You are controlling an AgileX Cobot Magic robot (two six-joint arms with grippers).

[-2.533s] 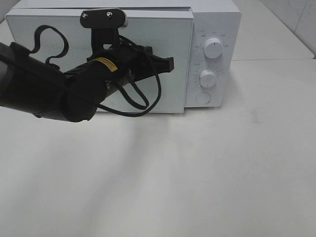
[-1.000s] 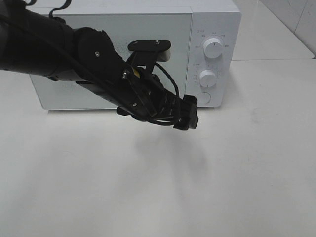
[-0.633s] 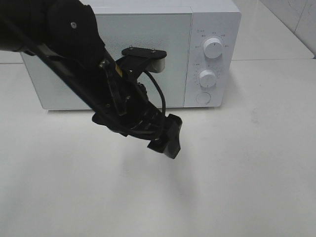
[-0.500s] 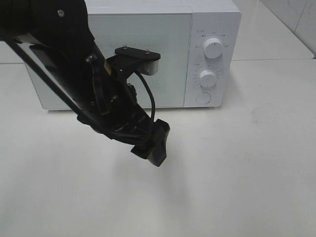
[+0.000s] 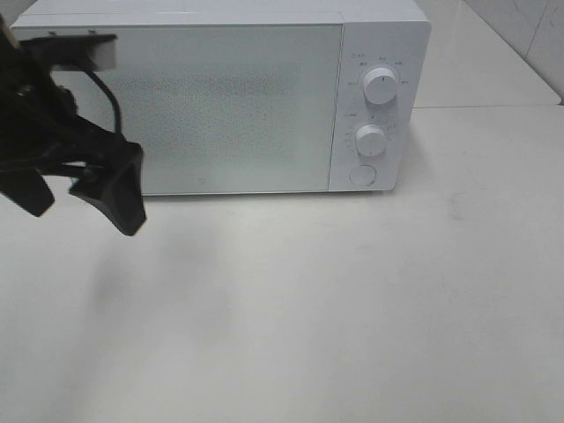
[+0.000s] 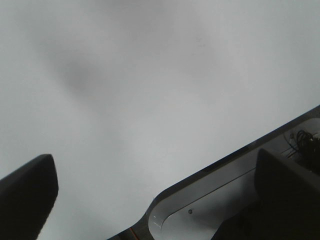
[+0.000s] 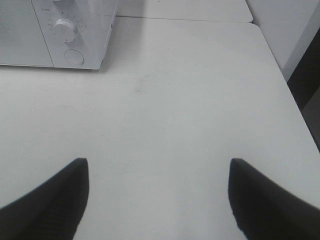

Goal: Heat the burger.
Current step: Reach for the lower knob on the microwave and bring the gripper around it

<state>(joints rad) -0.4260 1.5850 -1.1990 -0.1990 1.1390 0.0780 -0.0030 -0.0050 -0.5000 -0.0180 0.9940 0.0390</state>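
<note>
The burger shows in none of the views. The white microwave [image 5: 220, 97] stands at the back of the table with its door [image 5: 203, 106] shut; its frosted window lets nothing inside be made out. My left gripper [image 5: 75, 196] hangs in front of the microwave's left end, above the table, open and empty. In the left wrist view its fingers [image 6: 25, 197] are spread wide over bare table. My right gripper [image 7: 157, 205] is open and empty too, over the table to the right of the microwave [image 7: 55, 30]; the exterior high view does not include it.
On the microwave's right panel sit two dials [image 5: 380, 85] [image 5: 371, 139] above a round button [image 5: 362, 175]. The white table [image 5: 352, 308] spreads in front. The left wrist view catches the table's edge and a silver frame [image 6: 210, 200] below it.
The microwave door, ajar earlier, now stands shut. My left arm has swung from in front of the door down and away to the left, its gripper staying open.
</note>
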